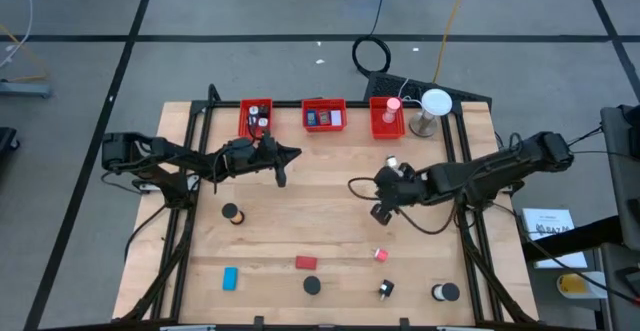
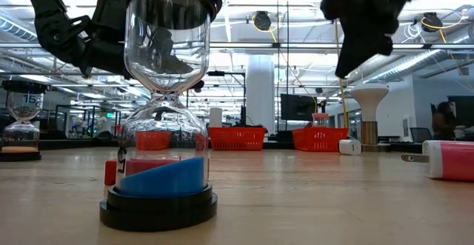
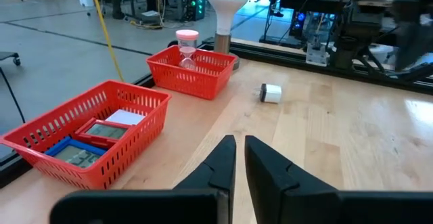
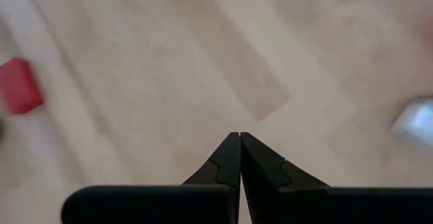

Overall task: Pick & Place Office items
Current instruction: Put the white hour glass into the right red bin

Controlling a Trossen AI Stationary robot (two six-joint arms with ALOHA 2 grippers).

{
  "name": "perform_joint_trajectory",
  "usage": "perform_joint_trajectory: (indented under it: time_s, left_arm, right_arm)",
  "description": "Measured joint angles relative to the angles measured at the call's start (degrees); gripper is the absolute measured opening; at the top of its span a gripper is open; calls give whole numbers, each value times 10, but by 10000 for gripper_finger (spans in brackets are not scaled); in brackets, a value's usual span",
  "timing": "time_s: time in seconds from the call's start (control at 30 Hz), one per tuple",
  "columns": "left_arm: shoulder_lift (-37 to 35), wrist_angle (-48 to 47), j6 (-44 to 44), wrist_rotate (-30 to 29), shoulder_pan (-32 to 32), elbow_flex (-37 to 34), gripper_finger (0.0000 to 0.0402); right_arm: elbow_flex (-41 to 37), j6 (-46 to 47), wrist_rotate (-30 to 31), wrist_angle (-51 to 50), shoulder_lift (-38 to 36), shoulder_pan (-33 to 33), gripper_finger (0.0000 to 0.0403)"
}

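Small office items lie scattered on the wooden table (image 1: 330, 221): a blue block (image 1: 230, 278), a red block (image 1: 305, 263), a pink piece (image 1: 381, 255), a black clip (image 1: 386, 289), a white piece (image 1: 393, 161), and hourglasses with black caps (image 1: 232, 213) (image 1: 312, 285). The one nearest the low camera holds blue sand (image 2: 159, 175). My left gripper (image 3: 240, 149) hovers just in front of the left red bin (image 1: 256, 118), fingers a narrow gap apart with nothing between them. My right gripper (image 4: 239, 137) hangs shut and empty above bare wood right of centre (image 1: 380, 211).
Three red bins stand along the far edge: the left one, the middle one (image 3: 88, 136) with flat calculator-like items, the right one (image 3: 189, 72) with a small hourglass. A white round lamp (image 1: 434, 104) stands beside the right bin. Black frame rails run along both table sides.
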Motion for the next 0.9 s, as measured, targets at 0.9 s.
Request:
perform_joint_trajectory:
  time_s: [0.9]
  left_arm:
    - [0,-2,-2,0,0,0,37]
  right_arm:
    - [241,746,-326,-351,116,303,147]
